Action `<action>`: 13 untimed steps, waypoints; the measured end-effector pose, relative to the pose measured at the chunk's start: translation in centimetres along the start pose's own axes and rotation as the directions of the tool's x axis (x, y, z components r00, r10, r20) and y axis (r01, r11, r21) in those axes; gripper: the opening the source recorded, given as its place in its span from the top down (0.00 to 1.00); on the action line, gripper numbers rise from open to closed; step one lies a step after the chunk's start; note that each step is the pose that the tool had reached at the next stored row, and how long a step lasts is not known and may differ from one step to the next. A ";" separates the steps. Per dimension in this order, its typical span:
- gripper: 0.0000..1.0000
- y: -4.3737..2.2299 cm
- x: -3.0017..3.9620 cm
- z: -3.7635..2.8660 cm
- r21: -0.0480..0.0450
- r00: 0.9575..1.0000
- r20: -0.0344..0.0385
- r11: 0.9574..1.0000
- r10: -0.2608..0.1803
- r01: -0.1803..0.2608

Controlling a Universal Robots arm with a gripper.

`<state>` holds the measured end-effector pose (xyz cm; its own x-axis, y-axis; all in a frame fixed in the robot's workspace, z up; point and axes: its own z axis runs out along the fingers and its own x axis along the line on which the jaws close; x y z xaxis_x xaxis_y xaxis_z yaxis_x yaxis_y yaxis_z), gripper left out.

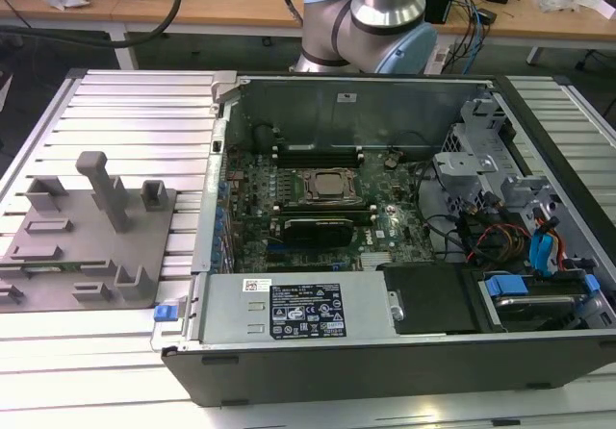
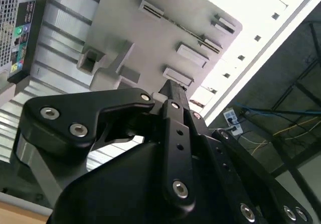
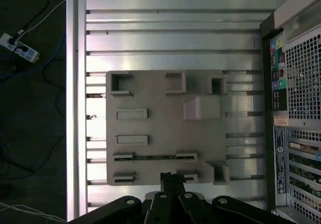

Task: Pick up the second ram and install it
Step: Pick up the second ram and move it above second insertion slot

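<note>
The second ram (image 3: 155,157) stands on its long edge in the grey fixture (image 3: 150,98), a thin green stick held between two small end holders. It sits below the gripper (image 3: 170,176) and a little way beyond its fingertips, with a clear gap between the two. In the exterior view the same stick (image 1: 48,268) shows as a narrow dark-green line across the near part of the fixture (image 1: 96,246).

From where I stand the hand looks closed. In both wrist views the two black fingers come together at their tips (image 2: 169,86), and I see nothing between them. It hangs over the fixture's edge and touches neither the fixture nor the ram.

Further out from the fingertips, past the ram, the fixture carries two more slot-shaped holders, then a row of square pockets and a taller block. The fixture (image 2: 125,23) rests on a slotted aluminium table (image 3: 170,33).

Off to one side of the hand stands the open computer case (image 3: 301,83), its perforated rear panel facing the fixture. In the exterior view the case (image 1: 385,352) lies on the table (image 1: 125,112) to the exterior view's right of the fixture. Inside it I can see the motherboard (image 1: 385,227) and the CPU socket (image 1: 325,187). The arm (image 1: 385,6) rises behind the case.
</note>
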<state>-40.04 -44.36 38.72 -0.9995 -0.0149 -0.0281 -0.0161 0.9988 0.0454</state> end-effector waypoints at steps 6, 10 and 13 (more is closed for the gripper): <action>0.89 0.00 0.00 0.00 -0.008 0.972 -0.010 0.972 -0.233 0.233; 0.89 0.00 0.00 0.00 -0.012 0.946 -0.013 0.946 -0.325 0.325; 0.89 0.00 0.00 0.00 -0.016 0.911 -0.016 0.911 -0.413 0.412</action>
<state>-40.04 -44.36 38.72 -0.9040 -0.4265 -0.0281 -0.4274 0.9029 0.0454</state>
